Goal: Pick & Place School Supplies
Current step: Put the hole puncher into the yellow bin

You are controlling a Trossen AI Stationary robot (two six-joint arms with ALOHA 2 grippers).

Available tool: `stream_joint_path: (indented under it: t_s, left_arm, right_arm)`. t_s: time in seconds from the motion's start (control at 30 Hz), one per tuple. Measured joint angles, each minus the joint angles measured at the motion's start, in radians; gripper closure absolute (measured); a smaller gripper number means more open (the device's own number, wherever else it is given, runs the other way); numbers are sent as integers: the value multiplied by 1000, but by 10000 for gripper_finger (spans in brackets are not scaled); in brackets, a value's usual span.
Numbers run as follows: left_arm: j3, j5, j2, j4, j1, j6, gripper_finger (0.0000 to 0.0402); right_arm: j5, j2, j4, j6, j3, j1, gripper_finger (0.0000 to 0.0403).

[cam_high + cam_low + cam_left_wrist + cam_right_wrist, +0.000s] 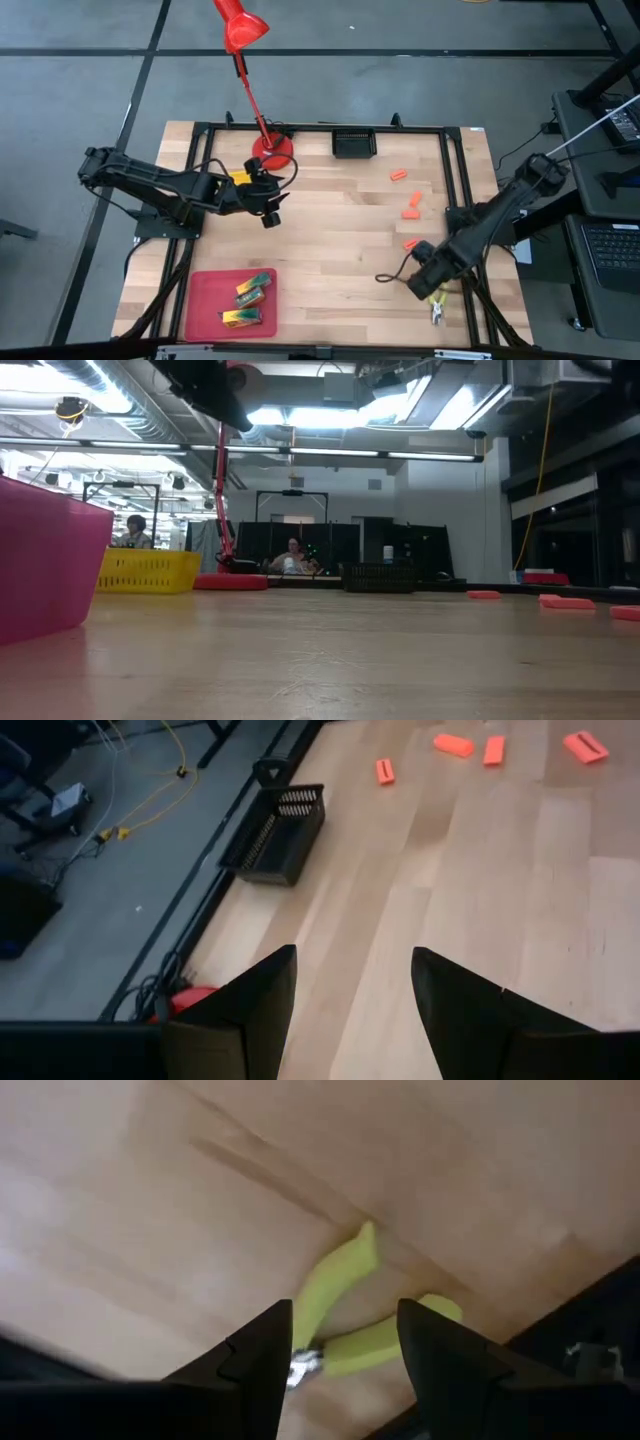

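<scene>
My right gripper (340,1370) is open low over the table's near right part (430,288). Its fingers stand on either side of a small hand tool with yellow-green handles (345,1305), which lies flat on the wood (437,306); no touch shows. My left gripper (352,1010) is open and hovers over bare wood near the lamp base (270,215). Four orange pieces (398,175) (411,207) (410,243) lie on the right half of the table. Green-and-yellow boxes (250,292) lie in the red tray (205,300).
A red desk lamp (270,150) stands at the far edge, beside a yellow tray (240,177) and a black tray (353,143). A dark cable loop (385,278) lies left of my right gripper. The table's right edge is close to the tool. Bare wood spans the table's middle.
</scene>
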Motion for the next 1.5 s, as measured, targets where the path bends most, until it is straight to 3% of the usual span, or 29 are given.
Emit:
stream_joint_path:
  t_s: [0.27, 0.6, 0.97, 1.07, 1.27, 1.33, 1.5]
  left_arm:
    - [0, 26, 2, 28, 0, 57, 206]
    - [0, 34, 2, 38, -1, 55, 206]
    - [0, 82, 2, 34, -23, 7, 206]
    - [0, 70, 2, 34, -43, -3, 210]
    - [0, 14, 2, -18, -81, -61, 215]
    - [0, -13, 2, -55, -96, -103, 215]
    - [0, -63, 2, -136, -153, -222, 216]
  right_arm:
    - [11, 141, 111, 103, -1, 75, 218]
    - [86, 149, 108, 90, -5, 85, 218]
    - [72, 148, 194, 61, -72, 85, 220]
    - [72, 145, 205, 52, -83, 84, 241]
    - [98, 146, 211, -12, -80, 86, 349]
    - [119, 148, 206, -47, -69, 86, 361]
    - [349, 148, 292, -163, 0, 62, 361]
